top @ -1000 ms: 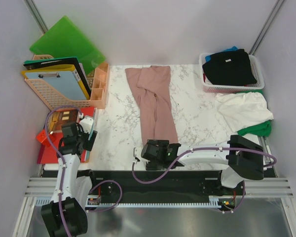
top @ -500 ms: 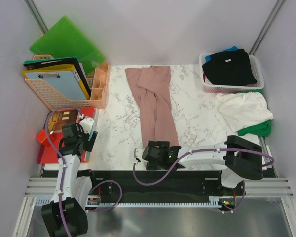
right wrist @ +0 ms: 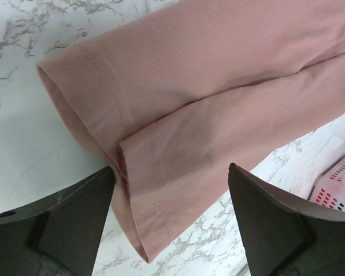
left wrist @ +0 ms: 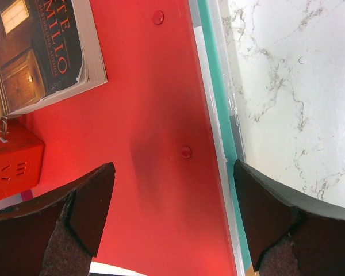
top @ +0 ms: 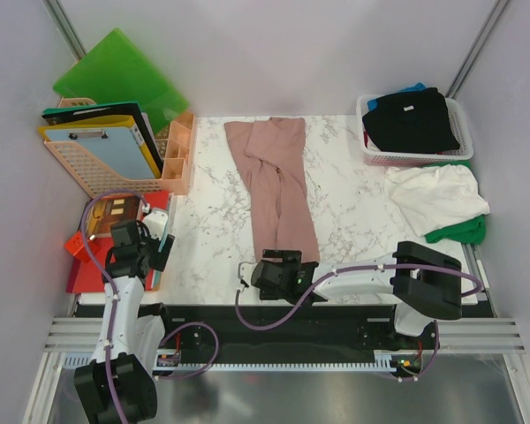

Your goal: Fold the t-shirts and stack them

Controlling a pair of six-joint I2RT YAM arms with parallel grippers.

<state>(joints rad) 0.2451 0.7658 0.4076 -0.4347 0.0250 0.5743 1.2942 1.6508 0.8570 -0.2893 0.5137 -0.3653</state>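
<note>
Pink shirt [top: 274, 185] lies on the bench [top: 208, 234] as a long narrow strip, folded lengthwise. It runs from the upper centre of the top view down to the lower centre, where its hem stops just short of the bench's bottom edge.

The right tool [right wrist: 171, 172] hangs over that hem with its fingers spread wide, one on each side of the lower corner. In the right wrist view we see the stitched hem and two overlapping layers, the upper one ending in a straight folded edge. We cannot tell whether either finger touches the cloth.

Bare marble shows on both sides of the strip. There is a broad patch to the left, reaching the rack [top: 79, 168] of clipboards, and another to the right, reaching the white shirt [top: 433, 194].

The white shirt lies crumpled at the right edge, with a green shirt [top: 459, 231] under its lower side. Above them a basket [top: 459, 152] holds a black shirt [top: 411, 119], and a blue shirt [top: 412, 87] peeks out behind it.

The left tool [left wrist: 173, 167] is at the lower left, off the marble, wide open and holding nothing. It hangs over a red folder [left wrist: 155, 115]. A teal strip borders that folder on the right, against the bare marble. A book [left wrist: 34, 52] lies on the folder's upper left.
</note>
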